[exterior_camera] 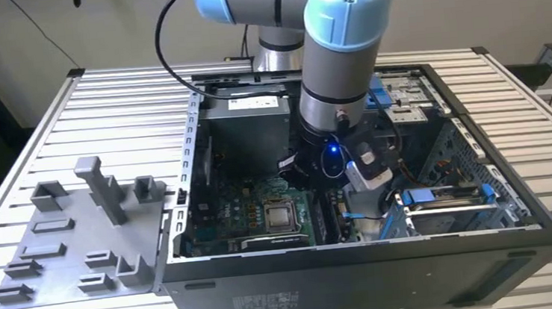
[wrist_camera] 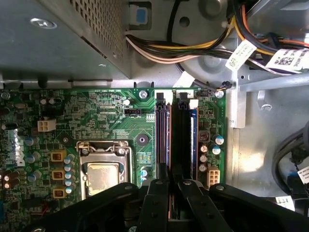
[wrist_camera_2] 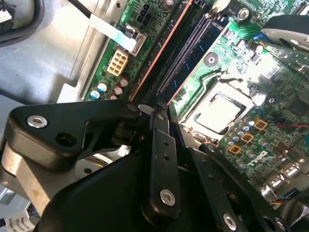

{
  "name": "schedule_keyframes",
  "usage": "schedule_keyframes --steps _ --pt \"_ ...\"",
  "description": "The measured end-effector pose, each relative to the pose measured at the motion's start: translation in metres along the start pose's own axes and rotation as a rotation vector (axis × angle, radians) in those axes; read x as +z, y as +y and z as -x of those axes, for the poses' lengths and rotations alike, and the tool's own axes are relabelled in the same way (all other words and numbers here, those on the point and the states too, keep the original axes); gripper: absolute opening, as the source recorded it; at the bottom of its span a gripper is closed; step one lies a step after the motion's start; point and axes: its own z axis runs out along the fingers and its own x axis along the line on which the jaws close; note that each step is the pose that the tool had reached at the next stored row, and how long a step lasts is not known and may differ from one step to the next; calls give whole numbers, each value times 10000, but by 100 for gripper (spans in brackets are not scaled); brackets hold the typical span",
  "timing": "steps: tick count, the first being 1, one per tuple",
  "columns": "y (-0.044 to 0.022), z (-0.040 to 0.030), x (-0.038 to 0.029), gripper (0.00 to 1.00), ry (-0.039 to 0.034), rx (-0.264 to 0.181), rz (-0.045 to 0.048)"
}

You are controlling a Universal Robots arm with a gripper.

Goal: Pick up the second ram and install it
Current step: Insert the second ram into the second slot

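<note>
My gripper is deep inside the open computer case, over the memory slots beside the processor socket. In both wrist views its black fingers stand close together across the middle of the slots. The second ram shows as a long dark stick seen edge-on. It runs out from between the fingers along the slot farther from the socket. In the second wrist view the ram lies beside a thin orange line, with my gripper shut on it. The slot nearer the socket shows bare contact rows.
A grey holder plate with grey blocks lies at the exterior view's left of the case. Bundled cables and a perforated metal box lie past the slot ends. A blue-edged drive cage sits close to the arm.
</note>
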Motion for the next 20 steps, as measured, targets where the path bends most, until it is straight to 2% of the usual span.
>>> schedule_keyframes --steps 8,20 --pt "0 0 1 14 -1 -33 -1" --pt "-1 3 2 14 3 -461 3"
